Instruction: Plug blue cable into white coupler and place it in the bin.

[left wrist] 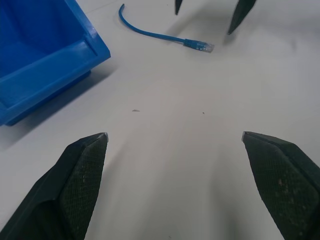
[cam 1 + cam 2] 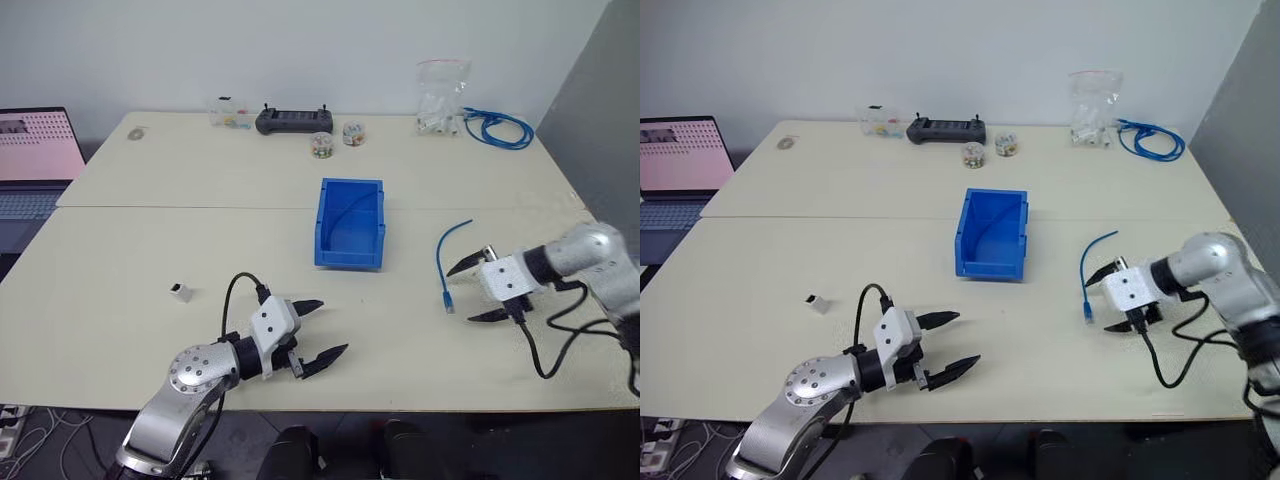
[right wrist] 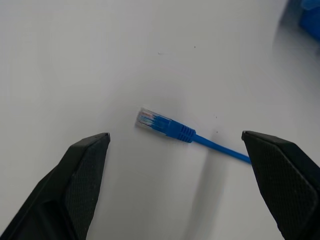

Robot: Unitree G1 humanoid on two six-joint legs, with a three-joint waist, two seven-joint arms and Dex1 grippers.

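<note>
Far out to the left of the left gripper (image 2: 322,328), well apart: white coupler (image 2: 180,291), alone on the table (image 2: 150,250). Left gripper itself spread wide, holding nothing, aimed across the bare tabletop. Ahead and to its right: the bin (image 2: 351,222), with no cable or coupler inside. Further right, just beside the right gripper (image 2: 478,290): blue cable (image 2: 441,262), plug end (image 3: 148,120) lying between the spread, empty fingers (image 3: 85,170) in the right wrist view.

Likely trouble: closing on the plug tip instead of the boot, leaving nothing free to enter the socket. A stiff, curved cable could swing or spring out of a shallow pinch. Tiny coupler apt to skid or tip when nudged. Skewed alignment would jam the plug at the socket.
</note>
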